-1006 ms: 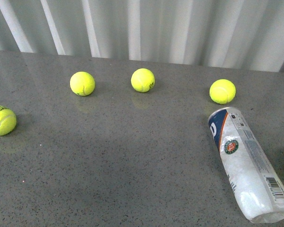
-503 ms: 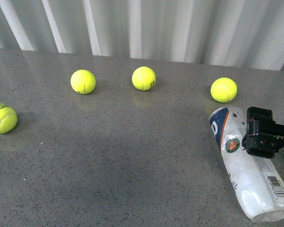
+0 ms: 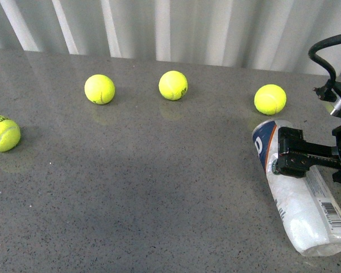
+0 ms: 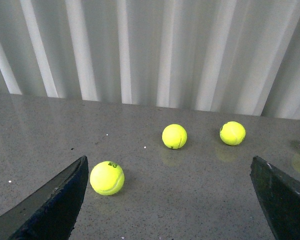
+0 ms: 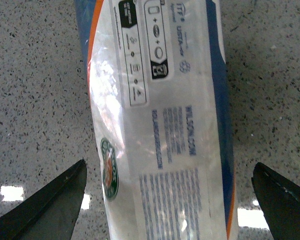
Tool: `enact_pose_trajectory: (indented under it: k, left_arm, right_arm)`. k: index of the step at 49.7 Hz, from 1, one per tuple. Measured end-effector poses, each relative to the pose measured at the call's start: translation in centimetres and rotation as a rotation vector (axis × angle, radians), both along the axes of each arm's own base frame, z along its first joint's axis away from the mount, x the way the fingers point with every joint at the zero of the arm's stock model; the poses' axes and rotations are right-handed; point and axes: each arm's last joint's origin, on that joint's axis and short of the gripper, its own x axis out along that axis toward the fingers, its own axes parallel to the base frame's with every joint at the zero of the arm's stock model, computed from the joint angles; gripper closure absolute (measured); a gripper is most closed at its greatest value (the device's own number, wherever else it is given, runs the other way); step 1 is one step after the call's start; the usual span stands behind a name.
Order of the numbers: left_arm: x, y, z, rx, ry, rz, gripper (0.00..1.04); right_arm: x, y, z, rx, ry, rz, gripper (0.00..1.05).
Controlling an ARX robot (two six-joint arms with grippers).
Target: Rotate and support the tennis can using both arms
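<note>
The tennis can lies on its side at the right of the grey table, its blue end toward the back and its clear barcode end toward the front. My right gripper reaches in from the right over the can's labelled upper part. In the right wrist view the can fills the gap of the open right gripper, with a black finger on each side and apart from it. The left gripper is open above bare table, with nothing between its fingers. It is out of the front view.
Several yellow-green tennis balls lie on the table: one at the far left, two toward the back, and one just behind the can. A white pleated curtain closes the back edge.
The right arm has come in from the right edge, moved left and settled over the can's labelled part. The can and the balls lie where they were.
</note>
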Motion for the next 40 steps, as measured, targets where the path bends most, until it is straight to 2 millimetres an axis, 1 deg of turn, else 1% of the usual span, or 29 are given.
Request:
enact_pose_trajectory:
  k: [6,11,14,16,19,22,25,28,29,30,33,35,38,39,40]
  left_arm:
    - [0.0,0.0,0.0,0.000,0.000,0.000,0.07]
    - [0.0,0.0,0.0,0.000,0.000,0.000,0.07]
    - [0.0,0.0,0.0,0.000,0.000,0.000,0.07]
    - [0.0,0.0,0.0,0.000,0.000,0.000,0.07]
    - [0.0,0.0,0.0,0.000,0.000,0.000,0.07]
    - [0.0,0.0,0.0,0.000,0.000,0.000,0.07]
    - [0.0,0.0,0.0,0.000,0.000,0.000,0.07]
    - [0.0,0.0,0.0,0.000,0.000,0.000,0.07]
    - [0.0,0.0,0.0,0.000,0.000,0.000,0.07]
    - [0.0,0.0,0.0,0.000,0.000,0.000,0.07]
    - [0.0,0.0,0.0,0.000,0.000,0.000,0.07]
    - [0.0,0.0,0.0,0.000,0.000,0.000,0.07]
    - [0.0,0.0,0.0,0.000,0.000,0.000,0.07]
    - [0.0,0.0,0.0,0.000,0.000,0.000,0.07]
    - [0.0,0.0,0.0,0.000,0.000,0.000,0.07]
  right_arm:
    - [1.3,0.7,-1.2,0.017,0.030,0.027,0.07]
    - [1.7,1.3,-2.2,0.015,0.054,0.062,0.07]
    - [1.7,1.7,-2.4,0.008,0.054,0.092,0.17]
    - [1.7,2.0,-2.2,-0.001,0.037,0.127,0.25]
    - [1.7,2.6,-1.3,0.007,-0.021,0.200,0.35]
    - [1.7,3.5,0.4,-0.016,-0.117,0.291,0.44]
    - [1.7,4.3,1.9,-0.062,-0.197,0.369,0.50]
    - [1.4,5.6,4.4,-0.112,-0.291,0.525,0.58]
    - [1.3,6.3,5.5,-0.145,-0.328,0.606,0.62]
    - [1.2,6.9,6.2,-0.179,-0.362,0.672,0.65]
    - [0.9,7.9,7.1,-0.222,-0.418,0.775,0.69]
    - [0.8,9.1,7.8,-0.305,-0.479,0.931,0.75]
    - [0.8,10.3,7.6,-0.398,-0.520,1.087,0.81]
    - [1.0,10.8,7.3,-0.451,-0.529,1.163,0.83]
    - [1.1,10.9,7.1,-0.475,-0.535,1.201,0.84]
